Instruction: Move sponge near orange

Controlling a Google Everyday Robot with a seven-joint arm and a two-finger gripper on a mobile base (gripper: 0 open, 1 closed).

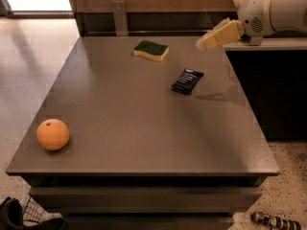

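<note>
The sponge [151,50], dark green on top with a pale yellow base, lies flat at the far middle of the grey table [134,109]. The orange [53,134] sits near the table's front left corner, far from the sponge. My gripper [206,40] comes in from the upper right on a white arm, above the table's far right edge, to the right of the sponge and apart from it. It holds nothing that I can see.
A dark blue snack packet [187,80] lies on the table between the gripper and the table's middle. A dark counter [268,80] stands against the table's right side. A wooden wall with a metal post [119,16] runs behind the table.
</note>
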